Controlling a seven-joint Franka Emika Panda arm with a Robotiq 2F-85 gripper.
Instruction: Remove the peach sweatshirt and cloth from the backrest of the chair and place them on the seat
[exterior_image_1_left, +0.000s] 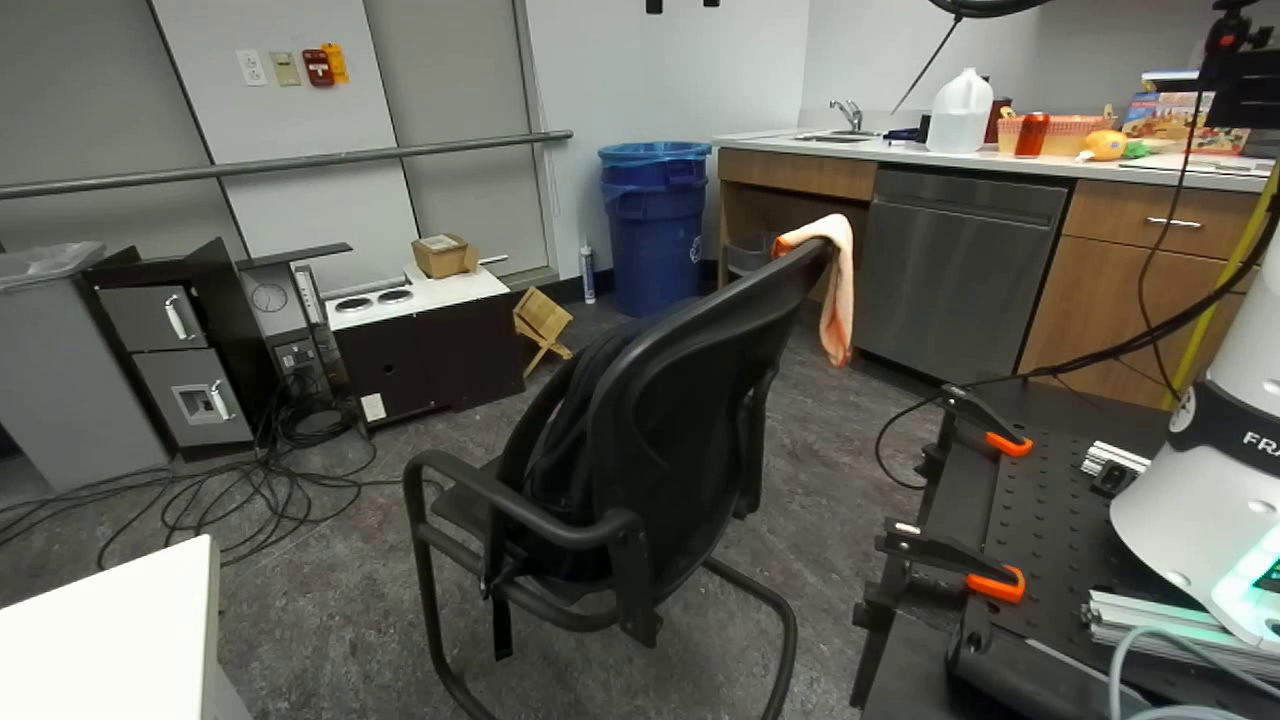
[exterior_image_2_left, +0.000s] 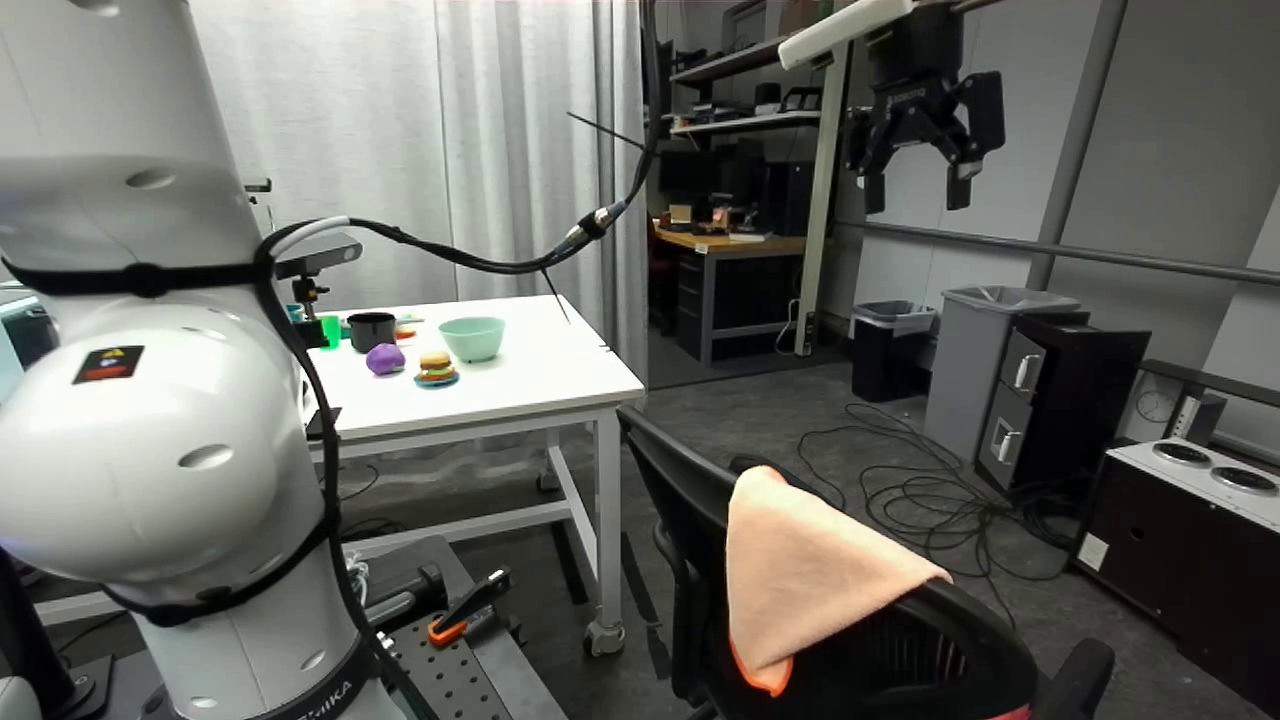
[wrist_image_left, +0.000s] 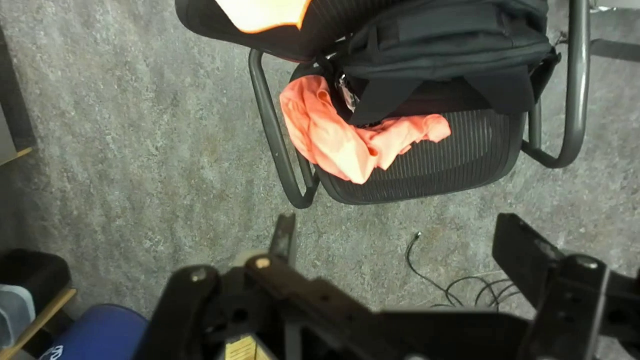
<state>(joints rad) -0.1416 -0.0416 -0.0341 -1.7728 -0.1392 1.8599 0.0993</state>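
Observation:
A peach cloth with an orange edge hangs over the top of the chair's backrest in both exterior views (exterior_image_1_left: 838, 290) (exterior_image_2_left: 805, 570); its corner also shows at the top of the wrist view (wrist_image_left: 265, 14). The peach sweatshirt (wrist_image_left: 345, 142) lies crumpled on the chair's black mesh seat (wrist_image_left: 450, 165), partly under a black backpack; it is hidden in both exterior views. The black chair (exterior_image_1_left: 690, 410) stands on the floor. My gripper (exterior_image_2_left: 916, 195) is open and empty, high above the floor; in the wrist view its fingertips (wrist_image_left: 395, 225) are beyond the seat's front edge.
The black backpack (wrist_image_left: 445, 45) leans against the backrest on the seat. Curved chair armrests (wrist_image_left: 577, 90) flank it. Cables (exterior_image_1_left: 260, 490) lie on the floor. A white table (exterior_image_2_left: 480, 400) holds toy food and a bowl. A blue bin (exterior_image_1_left: 652, 230) stands by the counter.

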